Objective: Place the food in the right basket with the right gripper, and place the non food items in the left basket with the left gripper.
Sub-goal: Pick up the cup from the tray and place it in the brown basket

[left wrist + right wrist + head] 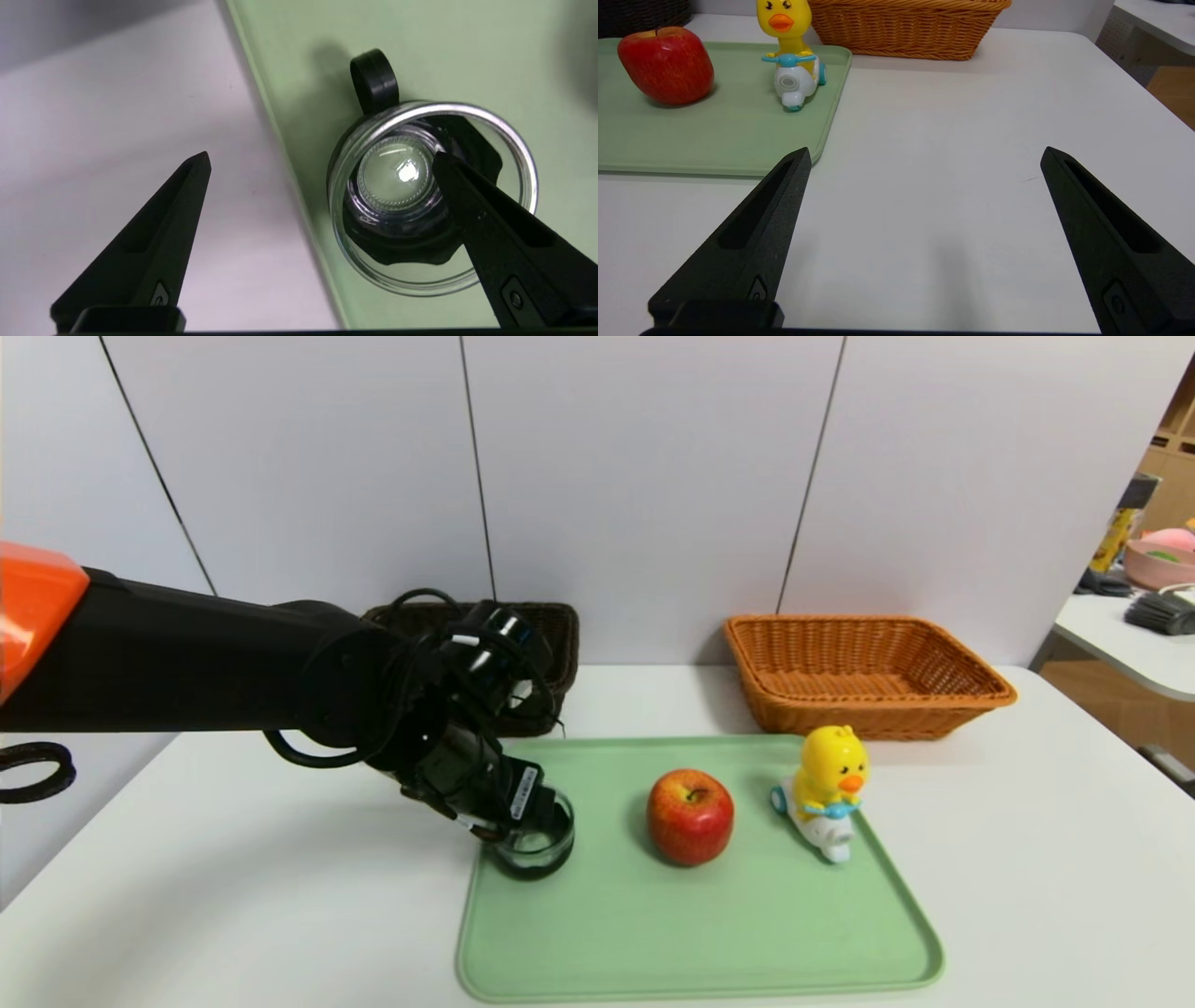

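Note:
The clear glass cup (534,845) (432,198) stands at the left edge of the green tray (700,933). My left gripper (523,817) (322,161) is open right over it, one finger (472,186) dipping inside the rim, the other (187,186) over the white table beside the tray. The red apple (691,816) (665,63) sits mid-tray. The yellow duck toy (826,789) (791,56) on its scooter stands to its right. The dark brown basket (555,635) is behind my left arm, partly hidden. The orange basket (864,672) (906,28) stands at the back right. My right gripper (924,156) is open, low over bare table, out of the head view.
The tray's raised rim (280,154) runs between the left gripper's fingers. A wall (653,476) stands close behind both baskets. A second table (1130,635) with clutter is at the far right.

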### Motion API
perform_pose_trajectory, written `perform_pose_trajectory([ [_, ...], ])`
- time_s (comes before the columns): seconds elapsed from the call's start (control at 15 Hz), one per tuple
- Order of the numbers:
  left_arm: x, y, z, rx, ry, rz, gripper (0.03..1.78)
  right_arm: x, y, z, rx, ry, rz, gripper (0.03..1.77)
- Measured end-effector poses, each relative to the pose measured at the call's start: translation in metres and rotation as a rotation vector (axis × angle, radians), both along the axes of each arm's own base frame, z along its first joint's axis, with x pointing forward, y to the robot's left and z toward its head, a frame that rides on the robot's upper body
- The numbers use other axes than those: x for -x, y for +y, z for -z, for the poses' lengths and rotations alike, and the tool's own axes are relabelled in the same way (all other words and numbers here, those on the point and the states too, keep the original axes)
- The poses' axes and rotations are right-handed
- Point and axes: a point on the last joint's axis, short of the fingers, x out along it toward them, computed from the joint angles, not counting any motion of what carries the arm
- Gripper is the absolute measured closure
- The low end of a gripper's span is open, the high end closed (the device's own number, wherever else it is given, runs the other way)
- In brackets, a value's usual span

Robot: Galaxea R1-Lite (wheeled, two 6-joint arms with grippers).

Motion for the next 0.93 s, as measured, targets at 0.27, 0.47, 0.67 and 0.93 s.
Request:
perform_pose_trajectory([
  [0.27, 0.0, 0.0005, 0.0003, 0.014, 0.049, -0.082, 0.12, 0.0, 0.0, -0.0001, 0.0, 0.0, 0.0, 0.1],
  [0.47, 0.0011, 0.0014, 0.0018, 0.023, 0.075, -0.129, 0.12, 0.0, 0.0, 0.0, 0.0, 0.0, 0.0, 0.1],
  [0.67, 0.0006, 0.0014, 0.0031, 0.02, 0.08, -0.134, 0.12, 0.0, 0.0, 0.0, 0.0, 0.0, 0.0, 0.1],
  [0.93, 0.0, 0.001, 0.0055, 0.012, 0.088, -0.131, 0.12, 0.0, 0.0, 0.0, 0.0, 0.0, 0.0, 0.1],
])
